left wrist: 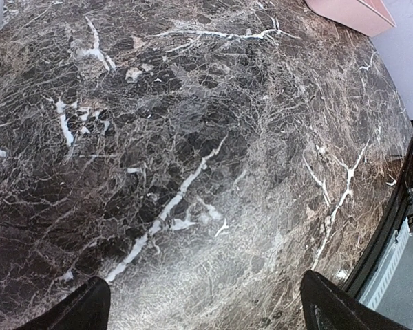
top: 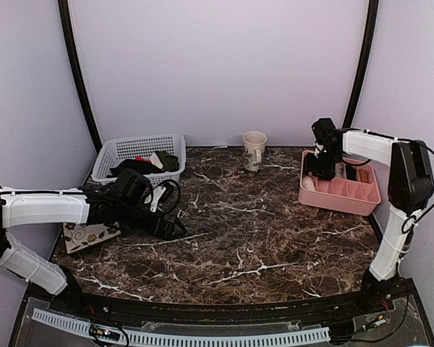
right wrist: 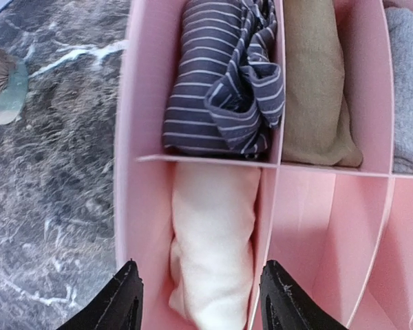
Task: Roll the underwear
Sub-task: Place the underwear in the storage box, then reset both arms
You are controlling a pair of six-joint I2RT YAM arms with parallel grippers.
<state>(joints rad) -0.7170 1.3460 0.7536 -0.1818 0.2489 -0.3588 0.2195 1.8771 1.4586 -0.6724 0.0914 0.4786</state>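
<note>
While the right pincer (right wrist: 203, 292) hangs over the pink plastic divided organiser box (top: 341, 203) at the far right of the dark brown, white-veined marble desk (top: 253, 238), its two black fingers (right wrist: 127, 299) stand apart, one over the box's outer left wall and the other over the divider, clamped on nothing. Between and below them lies the plain cream-beige soft cloth underwear (right wrist: 213, 240), already rolled into a log and resting in the leftmost compartment of the near row. Just beyond it, across a thin pink divider, sits a bunched grey-blue cloth with thin white stripes (right wrist: 220, 75); to the right of that are a folded tan cloth (right wrist: 316, 89) and a grey knit cloth (right wrist: 406, 89), each in its own slot. From above, the roll shows as a pale patch (top: 309, 184) at the box's left end, beneath the wrist. The left pincer (top: 175, 225) is low over the left part of the desk with its fingers spread wide, only bare marble between them. Near it a floral square tile (top: 90, 235) lies at the left edge. A white plastic lattice basket (top: 130, 148) in the far left corner holds a black garment (top: 134, 166) and an olive garment (top: 170, 160). A cream ceramic mug (top: 254, 148) stands upright at the far edge, between basket and box.
</note>
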